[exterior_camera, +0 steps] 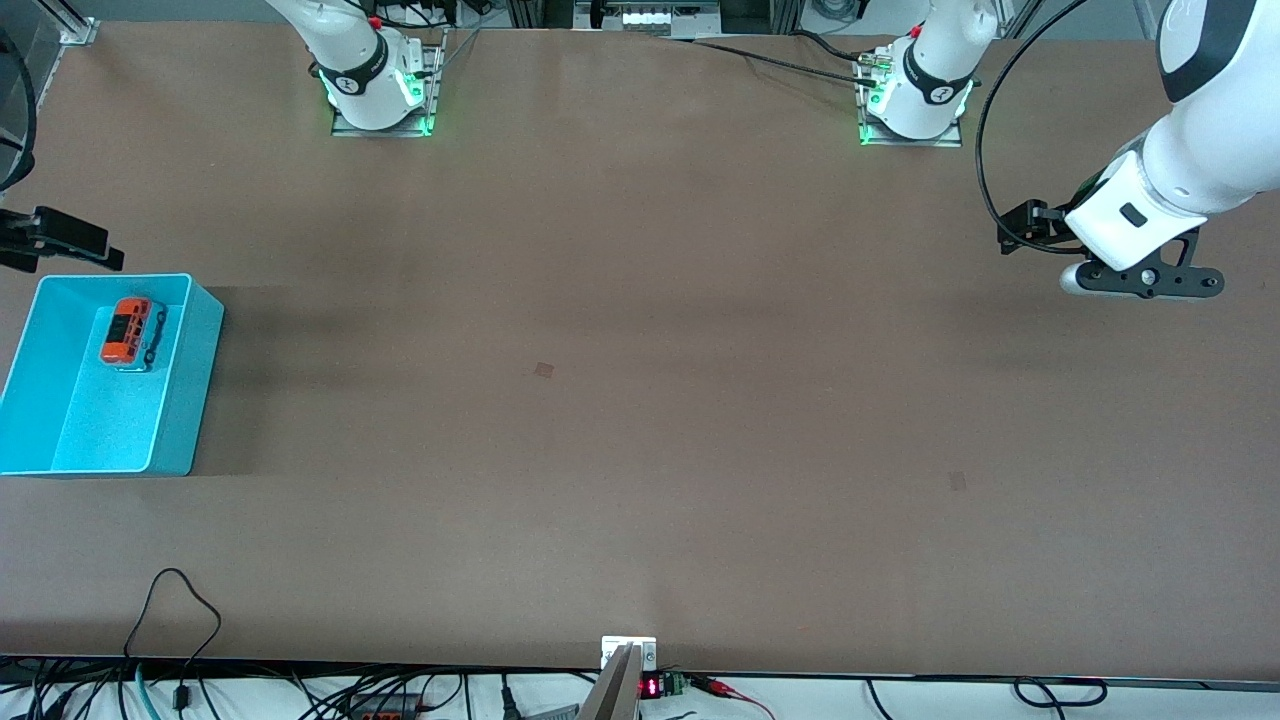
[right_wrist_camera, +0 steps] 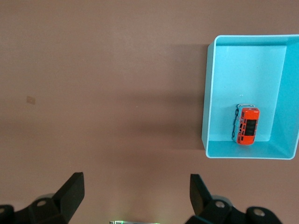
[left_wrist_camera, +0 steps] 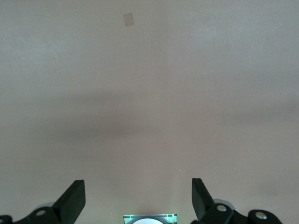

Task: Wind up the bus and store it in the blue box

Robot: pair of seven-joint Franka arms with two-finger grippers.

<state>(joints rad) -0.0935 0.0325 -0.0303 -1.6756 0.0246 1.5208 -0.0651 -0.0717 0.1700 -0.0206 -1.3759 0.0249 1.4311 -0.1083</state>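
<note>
Front view shows a big brown worktop (exterior_camera: pixel 640 400) with two white robot arms. The blue box (exterior_camera: pixel 185 380) sits at the right arm's end of the worktop. The bus (exterior_camera: pixel 131 331) lies inside the blue box, on its bottom, in the part of the box that is farther from the front camera. The little orange bus has its dark roof windows facing up. It is close to the box wall there, but it is hard to tell if it touches the wall.

The right claw (right_wrist_camera: pixel 135 193) hangs up in the air over the bare worktop, just beside the blue box (right_wrist_camera: pixel 208 93) and not over it. In the right wrist view its two dark fingers (right_wrist_camera: pixel 70 191) stand wide apart with nothing between them. The bus (right_wrist_camera: pixel 247 125) shows in that view too, lying flat in the box near one short wall.

The left claw (left_wrist_camera: pixel 138 200) is well apart from the box, up in the air over the left arm's end of the worktop (left_wrist_camera: pixel 149 93). The left arm waits there. In the left wrist view its fingers (left_wrist_camera: pixel 72 200) are spread wide too, and they hold nothing. Under them there is only brown worktop with a soft shadow and one small pale square mark (left_wrist_camera: pixel 129 19).
</note>
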